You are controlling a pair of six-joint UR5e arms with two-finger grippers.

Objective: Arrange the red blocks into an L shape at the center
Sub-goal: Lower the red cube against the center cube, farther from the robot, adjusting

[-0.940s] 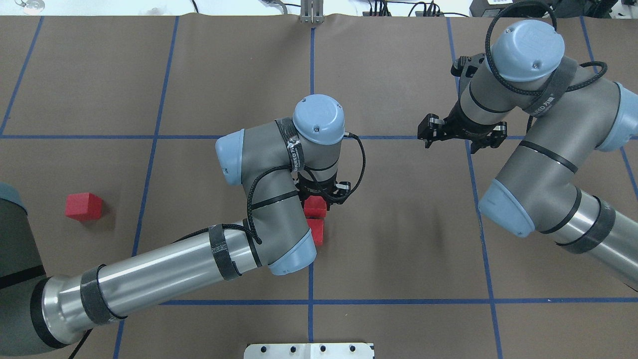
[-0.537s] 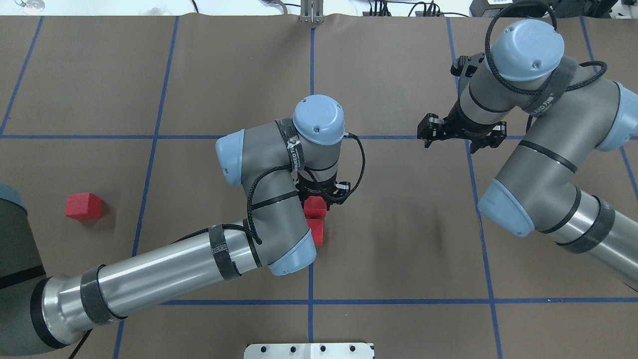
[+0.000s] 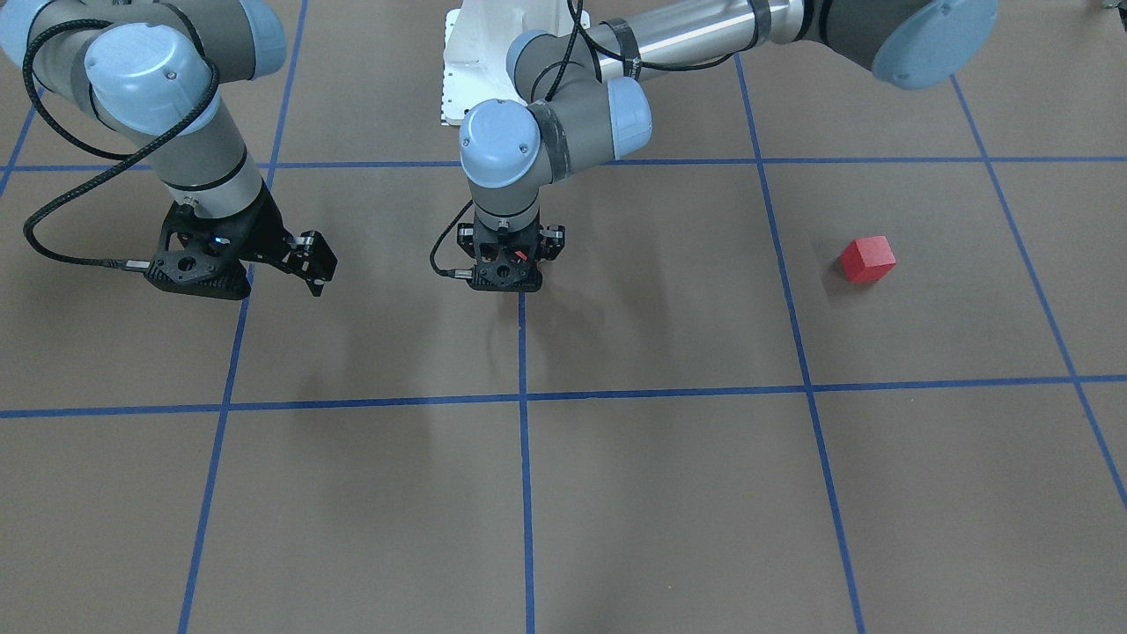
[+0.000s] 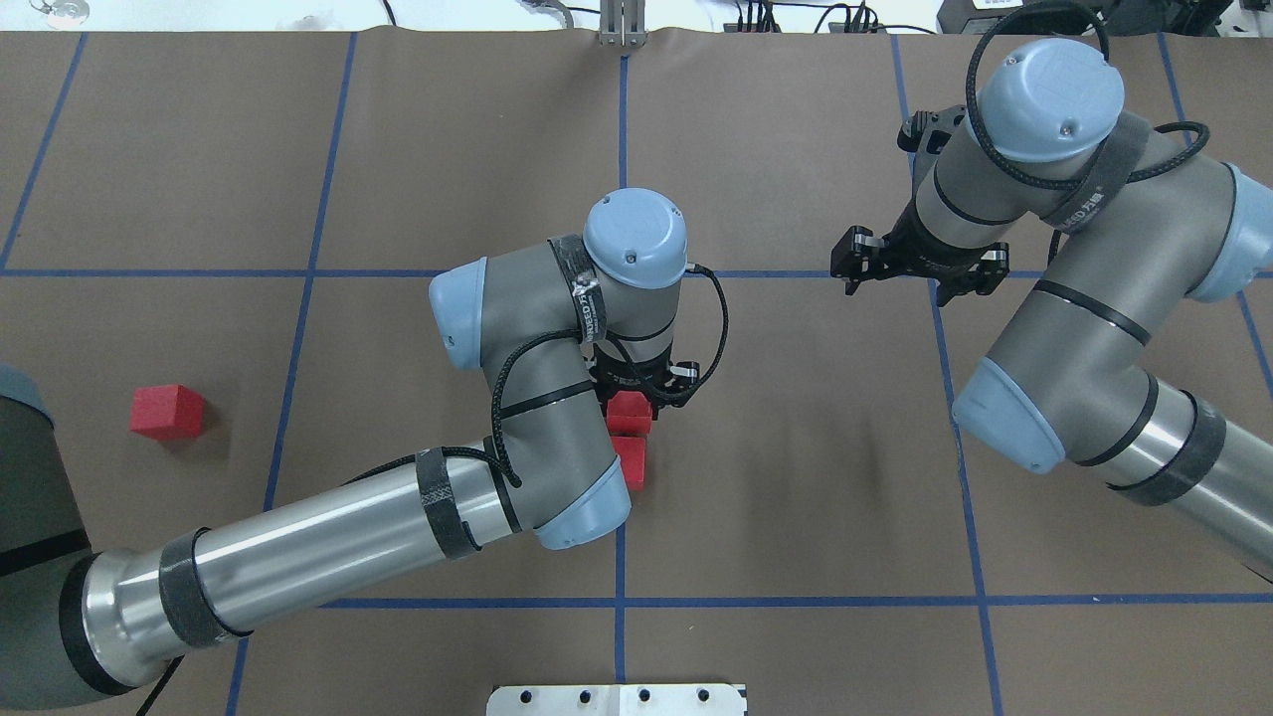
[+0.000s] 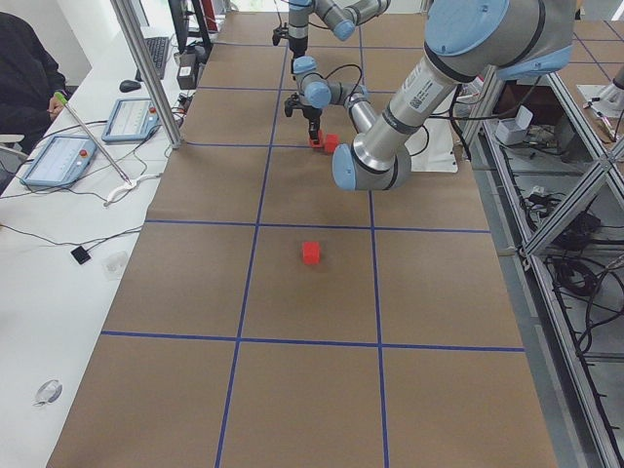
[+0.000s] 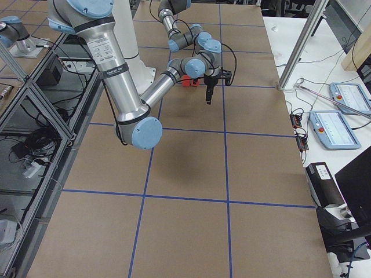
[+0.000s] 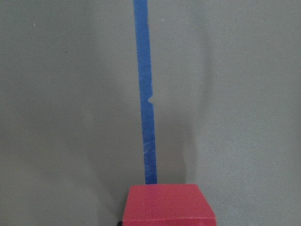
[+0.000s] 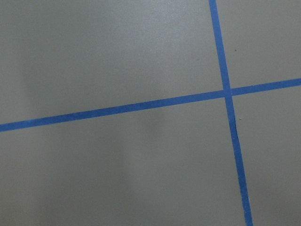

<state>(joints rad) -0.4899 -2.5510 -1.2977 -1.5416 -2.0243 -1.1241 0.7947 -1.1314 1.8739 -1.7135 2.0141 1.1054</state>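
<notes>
Left gripper (image 4: 638, 390) is held low over a red block (image 4: 629, 413) at the center (image 4: 681, 443), right on the blue tape line (image 7: 145, 94). That block is clamped between the fingers. A second red block (image 4: 633, 462) is seen just beside it, on the robot's side. The third red block (image 4: 166, 412) is found well apart, out on the robot's left. Right gripper (image 4: 905, 288) is held above the table (image 4: 796, 517) off to the right, fingers (image 4: 852, 268) spread wide.
</notes>
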